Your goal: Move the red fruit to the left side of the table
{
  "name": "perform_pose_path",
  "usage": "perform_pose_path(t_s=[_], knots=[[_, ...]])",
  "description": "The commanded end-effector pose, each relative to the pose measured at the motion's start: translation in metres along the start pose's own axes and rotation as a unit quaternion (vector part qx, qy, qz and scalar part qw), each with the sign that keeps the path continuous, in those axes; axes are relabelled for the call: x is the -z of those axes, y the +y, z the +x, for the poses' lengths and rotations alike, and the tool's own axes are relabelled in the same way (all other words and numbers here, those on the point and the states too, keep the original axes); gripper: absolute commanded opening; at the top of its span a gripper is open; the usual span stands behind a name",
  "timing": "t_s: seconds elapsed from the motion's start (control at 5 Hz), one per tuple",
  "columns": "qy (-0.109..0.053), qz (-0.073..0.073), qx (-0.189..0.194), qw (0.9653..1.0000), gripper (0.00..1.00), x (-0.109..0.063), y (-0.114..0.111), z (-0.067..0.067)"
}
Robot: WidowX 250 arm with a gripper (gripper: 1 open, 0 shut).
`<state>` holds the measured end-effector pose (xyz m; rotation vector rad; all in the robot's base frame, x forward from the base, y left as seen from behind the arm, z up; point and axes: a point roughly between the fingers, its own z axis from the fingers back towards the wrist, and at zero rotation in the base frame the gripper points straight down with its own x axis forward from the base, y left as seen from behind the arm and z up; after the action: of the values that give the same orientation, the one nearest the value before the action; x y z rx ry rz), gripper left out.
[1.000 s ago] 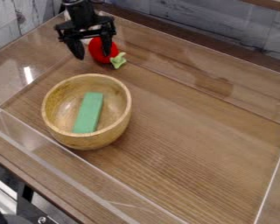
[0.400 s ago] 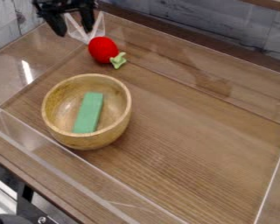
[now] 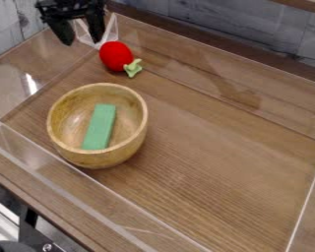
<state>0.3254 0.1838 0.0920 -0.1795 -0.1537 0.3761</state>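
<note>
At the far left, the gripper [image 3: 74,30] hangs above the bench [image 3: 226,148] with its black fingers [image 3: 62,32] spread wide and nothing between them. Just right of it, apart from the fingers, the red fruit [image 3: 114,54] lies on the wood at the far side, its green cap [image 3: 133,68] pointing to the near right. Nearer, left of centre, sits a round wooden bowl [image 3: 97,124] with a flat green block [image 3: 99,126] lying inside. Low clear walls [image 3: 305,212] border the bench, whose right half shows only wood grain.
</note>
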Motion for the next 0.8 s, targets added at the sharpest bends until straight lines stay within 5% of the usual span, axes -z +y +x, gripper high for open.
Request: perform_pose_path(t_s=[0.0, 0.2, 0.6], knots=[[-0.026, 0.005, 0.047, 0.9985, 1.0, -0.031, -0.013, 0.008], [-0.017, 0.001, 0.077, 0.9969, 1.0, -0.036, -0.017, 0.011], [0.001, 0.004, 0.062, 0.9981, 1.0, -0.012, -0.006, 0.003]])
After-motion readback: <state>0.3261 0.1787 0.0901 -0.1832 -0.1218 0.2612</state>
